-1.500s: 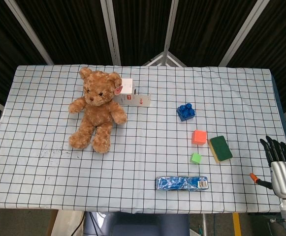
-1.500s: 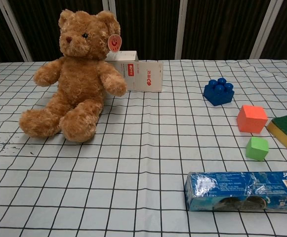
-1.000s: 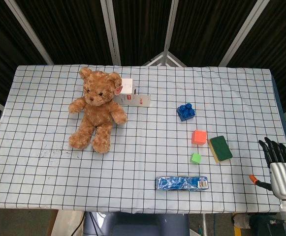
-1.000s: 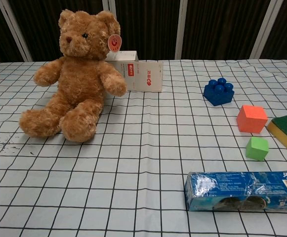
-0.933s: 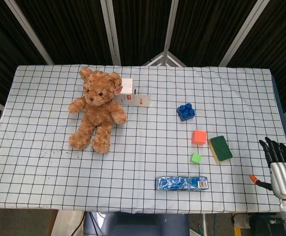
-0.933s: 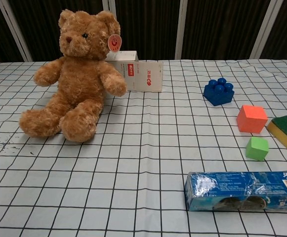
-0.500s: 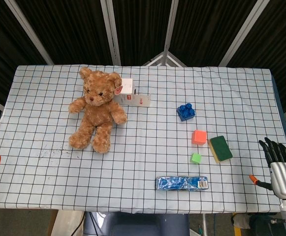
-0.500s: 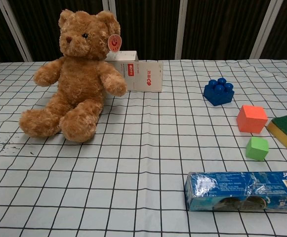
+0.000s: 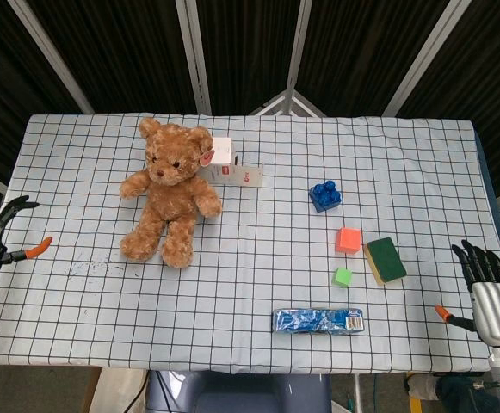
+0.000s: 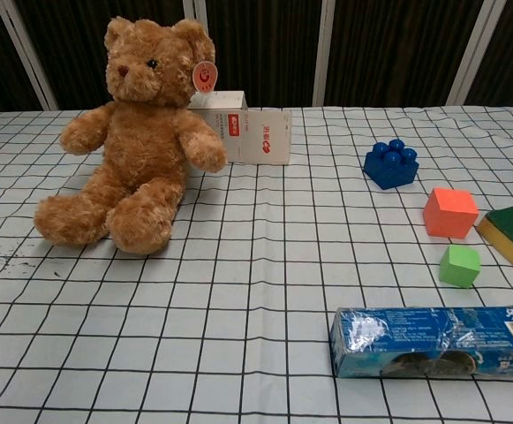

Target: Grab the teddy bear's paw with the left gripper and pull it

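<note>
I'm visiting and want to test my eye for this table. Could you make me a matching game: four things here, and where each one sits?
Things:
1. teddy bear
2. blue brick
3. green sponge
4. blue packet

Places:
A. beside the orange cube
B. nearest the front edge
C. leaning against the white box
D. mid-table, behind the orange cube

Pairs: 1-C, 2-D, 3-A, 4-B

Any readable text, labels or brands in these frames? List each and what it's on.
White carton behind the teddy bear: red print, too blurred to read.
Round red tag on the bear's ear: white mark, unreadable.
Blue packet: white label with a barcode, print too small to read.
Nothing legible elsewhere.
</note>
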Available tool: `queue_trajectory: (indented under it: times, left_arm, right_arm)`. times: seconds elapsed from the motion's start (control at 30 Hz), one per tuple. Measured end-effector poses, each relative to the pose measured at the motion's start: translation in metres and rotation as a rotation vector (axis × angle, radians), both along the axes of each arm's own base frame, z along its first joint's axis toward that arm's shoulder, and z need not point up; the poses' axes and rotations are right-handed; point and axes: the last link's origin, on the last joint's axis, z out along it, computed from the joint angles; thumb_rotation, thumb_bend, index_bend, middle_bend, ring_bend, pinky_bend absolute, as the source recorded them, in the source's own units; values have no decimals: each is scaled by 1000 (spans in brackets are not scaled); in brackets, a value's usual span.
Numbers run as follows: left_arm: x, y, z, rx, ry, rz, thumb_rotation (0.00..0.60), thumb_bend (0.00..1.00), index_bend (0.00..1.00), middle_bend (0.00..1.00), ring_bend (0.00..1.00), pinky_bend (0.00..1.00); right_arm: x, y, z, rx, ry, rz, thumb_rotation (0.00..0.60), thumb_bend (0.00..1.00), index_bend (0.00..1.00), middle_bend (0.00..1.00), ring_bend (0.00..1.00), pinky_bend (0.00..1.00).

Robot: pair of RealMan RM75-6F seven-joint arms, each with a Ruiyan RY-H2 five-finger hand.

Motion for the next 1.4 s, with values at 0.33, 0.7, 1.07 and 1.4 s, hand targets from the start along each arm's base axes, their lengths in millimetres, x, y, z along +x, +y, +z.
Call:
queue_trajectory:
  times: [0.33,0.7,1.07,1.4]
  left_arm:
    - [13,55,2,6,-109,65,600,377,237,80,0,0]
    - [9,93,-25,-56,-166,143,600,321,208,63,0,0]
    - [12,111,-65,-131,-156,149,600,321,191,45,0,0]
    - [27,122,-92,-168,-135,118,600,330,198,60,0,0]
  right_arm:
    - [0,-1,-3,14,0,-3,600,113,16,0,0,0]
    - [0,-3,-6,30,4,-11,600,113,16,0,0,0]
    - [-1,-3,-6,34,4,-18,600,113,16,0,0,0]
    - [-1,-3,-7,43,5,-22,600,113,16,0,0,0]
